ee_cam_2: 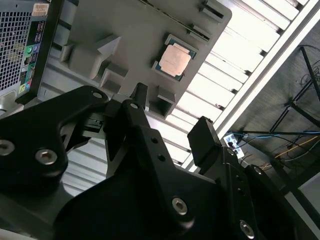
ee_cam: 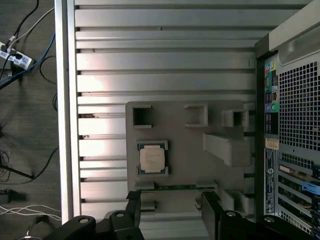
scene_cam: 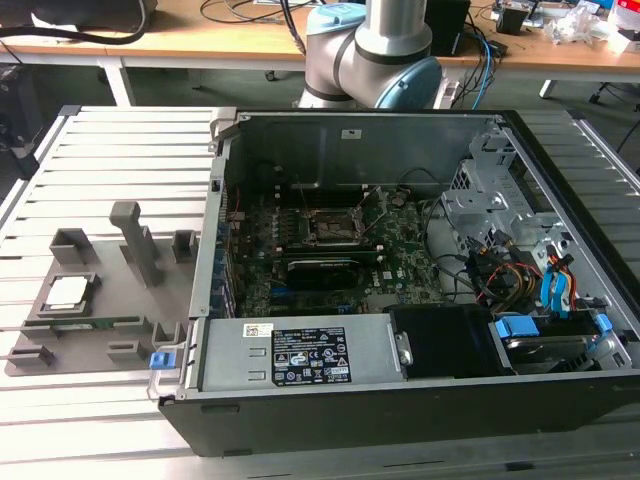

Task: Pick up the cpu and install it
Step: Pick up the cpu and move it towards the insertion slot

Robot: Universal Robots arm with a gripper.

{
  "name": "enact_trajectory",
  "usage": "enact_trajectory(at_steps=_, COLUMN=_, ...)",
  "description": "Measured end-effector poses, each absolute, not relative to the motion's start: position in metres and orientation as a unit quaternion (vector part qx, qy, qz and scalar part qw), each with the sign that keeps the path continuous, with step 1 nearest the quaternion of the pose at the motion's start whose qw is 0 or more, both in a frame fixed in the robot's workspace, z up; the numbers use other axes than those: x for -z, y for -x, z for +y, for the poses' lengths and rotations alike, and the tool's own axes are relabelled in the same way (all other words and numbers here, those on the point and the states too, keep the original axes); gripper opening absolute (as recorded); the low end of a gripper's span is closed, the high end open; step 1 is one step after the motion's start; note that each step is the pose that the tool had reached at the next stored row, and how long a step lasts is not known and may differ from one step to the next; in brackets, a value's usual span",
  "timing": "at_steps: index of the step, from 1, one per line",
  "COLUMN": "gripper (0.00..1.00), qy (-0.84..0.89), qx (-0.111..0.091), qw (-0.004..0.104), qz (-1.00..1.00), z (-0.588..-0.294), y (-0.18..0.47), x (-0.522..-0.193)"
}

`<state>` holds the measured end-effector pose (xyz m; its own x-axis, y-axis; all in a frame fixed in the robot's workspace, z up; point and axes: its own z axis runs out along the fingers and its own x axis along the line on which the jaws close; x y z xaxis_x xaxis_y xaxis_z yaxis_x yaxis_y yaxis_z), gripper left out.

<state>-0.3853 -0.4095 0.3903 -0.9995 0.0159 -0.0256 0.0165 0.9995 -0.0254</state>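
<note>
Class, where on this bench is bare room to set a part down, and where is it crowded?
Free: the slatted table between fixture tray, computer case and the table's rail. Crowded: the tray around the cpu; the case's inside.

Silver-grey cpu (ee_cam: pixel 151 159), plain grey fixture (ee_cam: pixel 175 130), green motherboard (scene_cam: pixel 405 255), black case (scene_cam: pixel 400 420)

Bright light, seemingly from overhead, glares off the slatted table (ee_cam: pixel 165 50); the computer case (scene_cam: pixel 350 140) is dimmer inside.

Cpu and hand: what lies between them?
In the first wrist view, a thin green memory stick in the grey tray lies between the cpu and the open hand.
</note>
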Motion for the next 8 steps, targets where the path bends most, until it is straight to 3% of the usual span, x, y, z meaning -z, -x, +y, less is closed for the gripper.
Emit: enact_trajectory(at_steps=8, gripper=0.6, qy=-0.008, qx=0.013, qw=0.013, qz=1.0, z=-0.4095, y=0.3853, x=-0.3835)
